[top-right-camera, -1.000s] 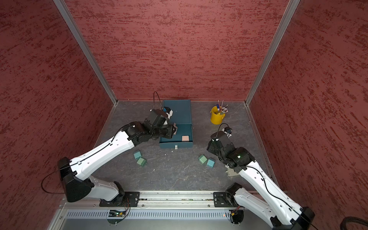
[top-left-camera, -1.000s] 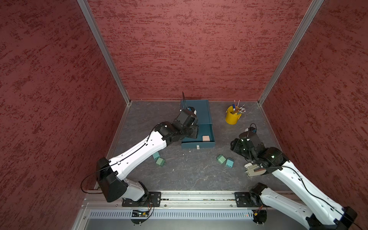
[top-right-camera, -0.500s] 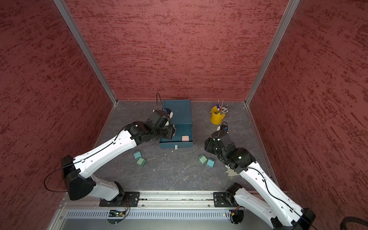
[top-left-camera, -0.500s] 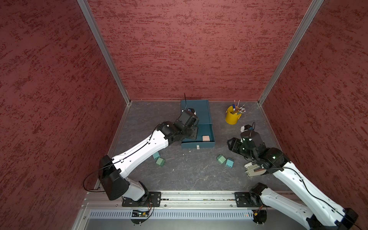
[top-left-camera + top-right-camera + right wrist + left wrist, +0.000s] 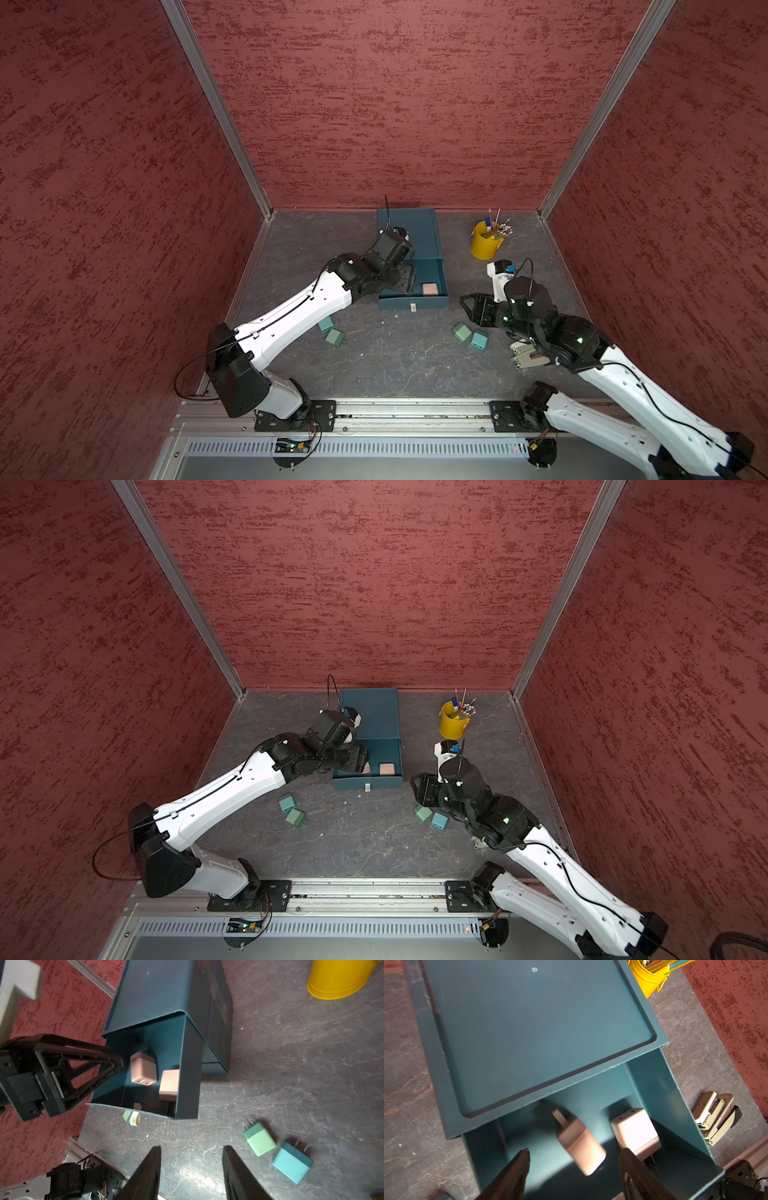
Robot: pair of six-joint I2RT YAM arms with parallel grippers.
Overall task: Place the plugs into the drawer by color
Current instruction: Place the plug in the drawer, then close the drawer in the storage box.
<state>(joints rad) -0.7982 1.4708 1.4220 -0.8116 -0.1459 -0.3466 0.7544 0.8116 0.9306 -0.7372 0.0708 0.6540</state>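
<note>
Nearest the rail in both top views, four plugs lie on the floor. A green plug (image 5: 460,332) sits just beside a blue plug (image 5: 478,340) right of centre. A second blue plug (image 5: 326,323) and a second green plug (image 5: 334,338) lie left of centre, close under the left forearm.

The right gripper (image 5: 192,1148) hangs over bare floor, its jaws moderately apart with nothing between them. In the right wrist view the green plug lies off to the right of the jaws. Its long axis runs on the diagonal, with the prongs toward the upper left, and the blue plug beyond it points to the upper right. The right arm is plainly the nearer one. To take the green plug it would likely have to shift toward that side and turn to straddle the flat sides.

Farther back, the top drawer (image 5: 652,1084) stands pulled out. The left gripper (image 5: 574,1149) hovers over it, jaws wide and gripping nothing. A pink plug (image 5: 579,1145) lies between the fingers but touches neither. It is blurred and tilted, prongs toward the chest, and I cannot tell whether it has settled. A second pink plug (image 5: 634,1130) rests in the drawer to its right.

Farthest, at upper right, stands the bucket (image 5: 484,245).
</note>
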